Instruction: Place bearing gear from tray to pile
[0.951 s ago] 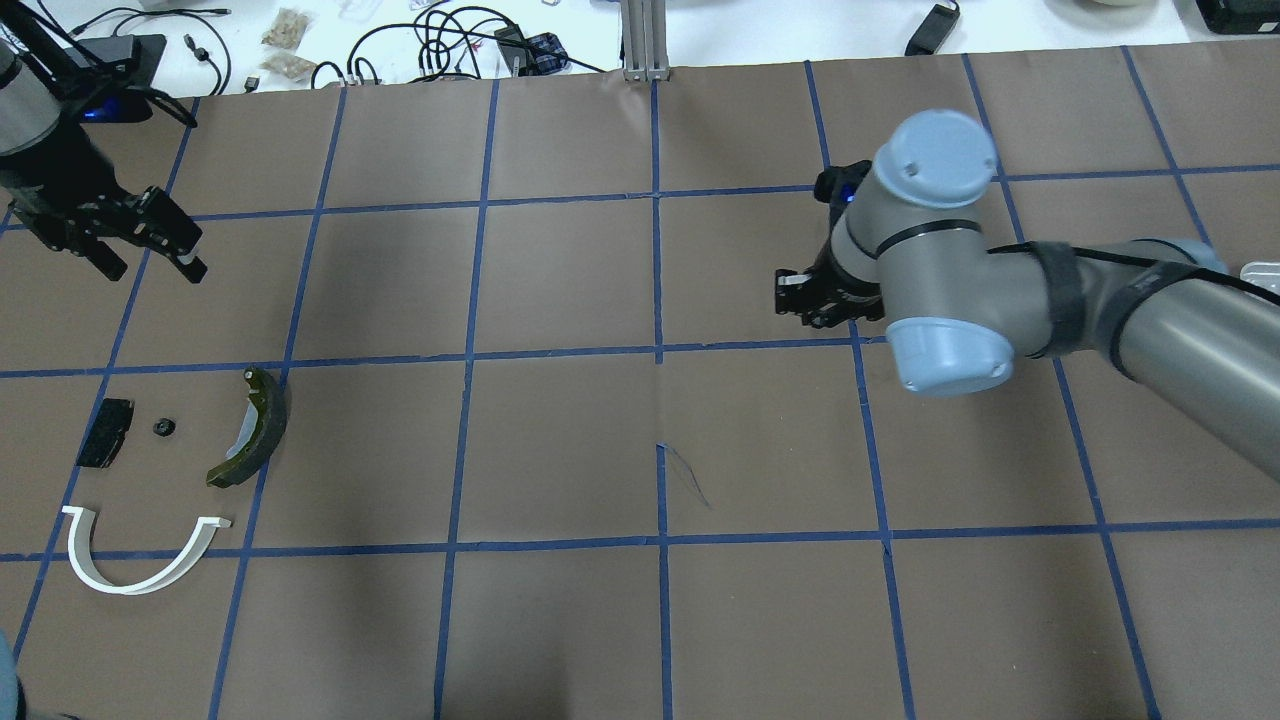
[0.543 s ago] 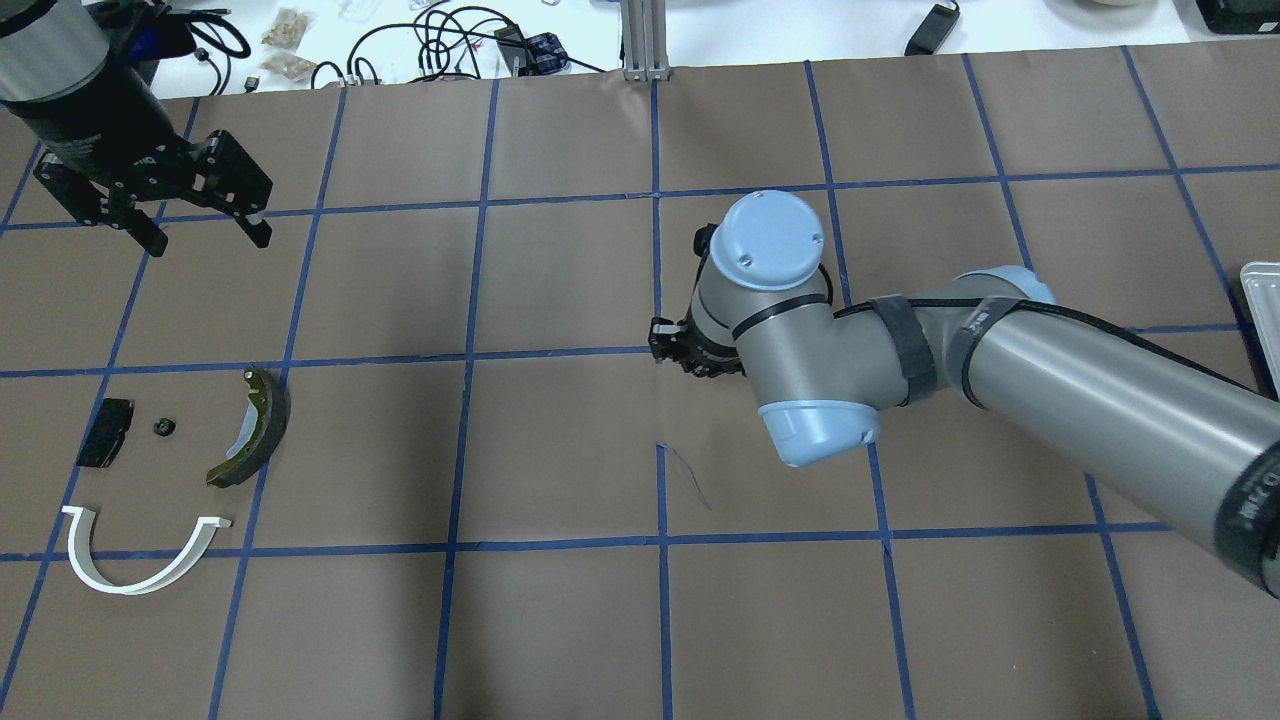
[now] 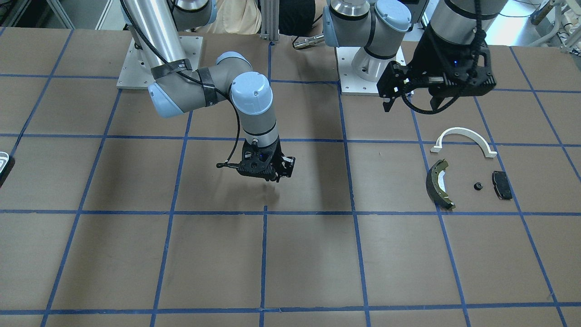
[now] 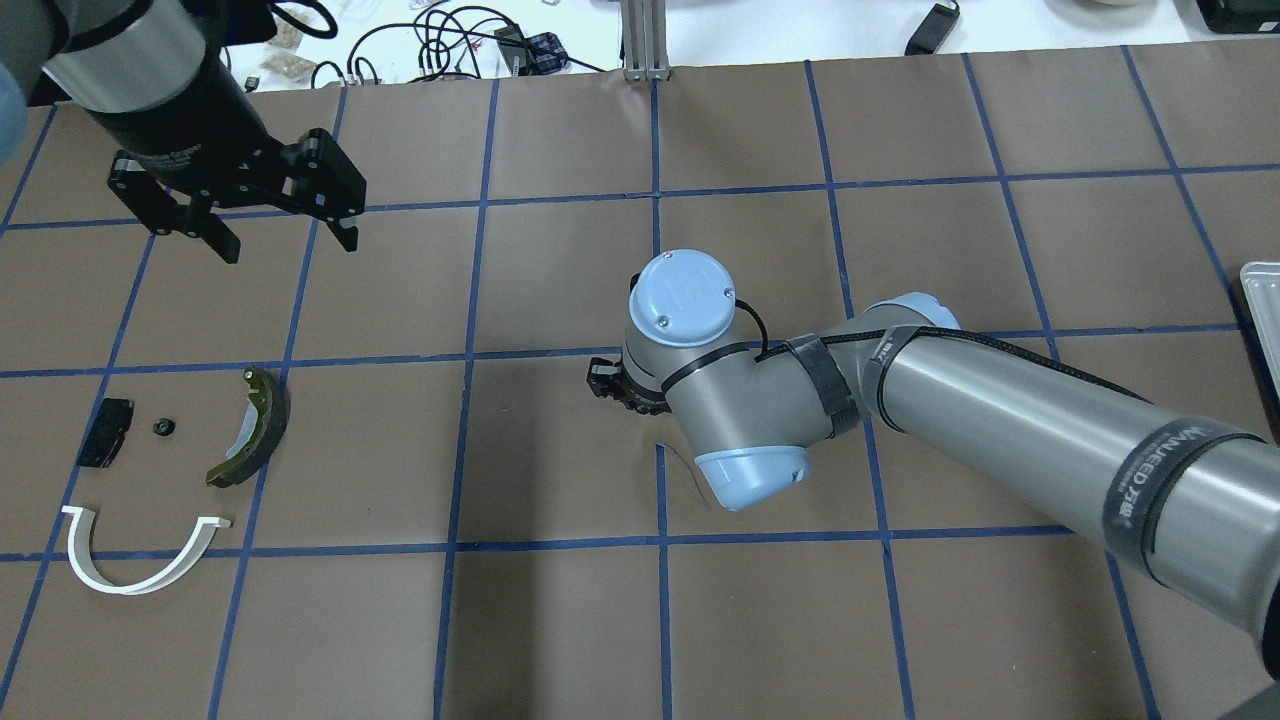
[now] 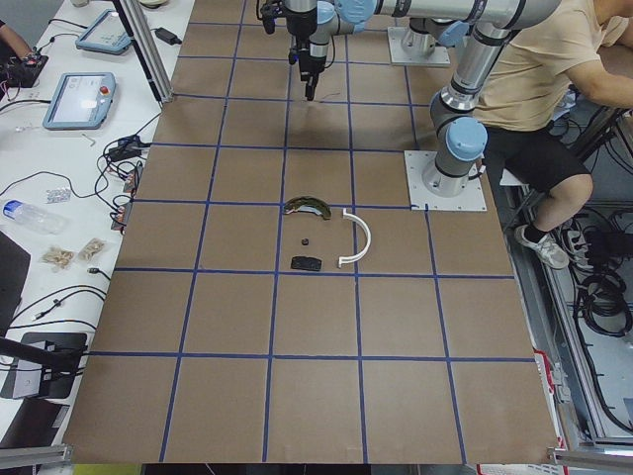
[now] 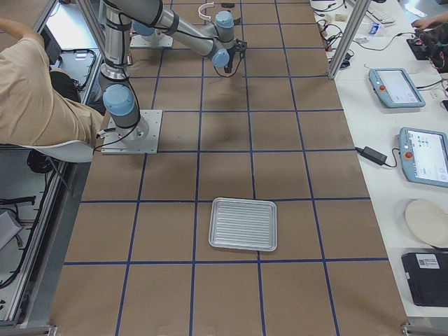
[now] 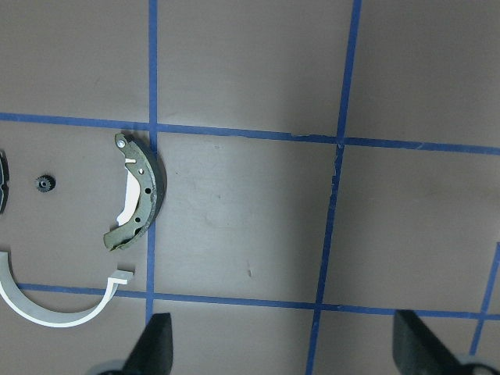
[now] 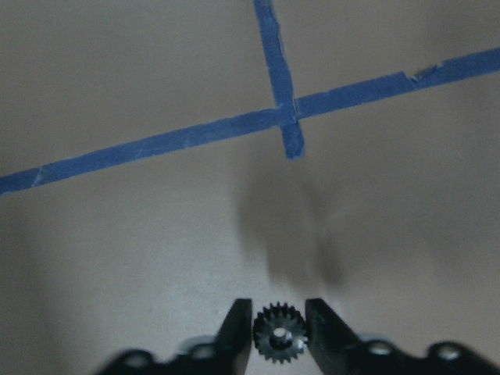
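My right gripper [image 8: 279, 314] is shut on a small black toothed bearing gear [image 8: 279, 336] and holds it above the brown table near the middle [image 4: 600, 380] [image 3: 283, 170]. The pile lies at the table's left: a white half-ring arch [image 4: 120, 587], a dark brake shoe with olive lining [image 4: 255, 430], a small black pad [image 4: 105, 432] and another tiny black gear [image 4: 163, 427]. My left gripper [image 4: 288, 245] is open and empty, high above the table beyond the pile. Its wrist view shows the shoe [image 7: 141, 195] and arch [image 7: 47, 312] below.
The ribbed metal tray [image 6: 243, 224] sits far to the right, its edge just visible in the overhead view [image 4: 1262, 300]. Blue tape lines grid the table. Cables and clutter lie past the far edge. A seated person [image 5: 534, 99] is behind the robot bases.
My right arm has swept left from the right side to the table's middle, carrying the gear. My left gripper has moved right and up, still open.
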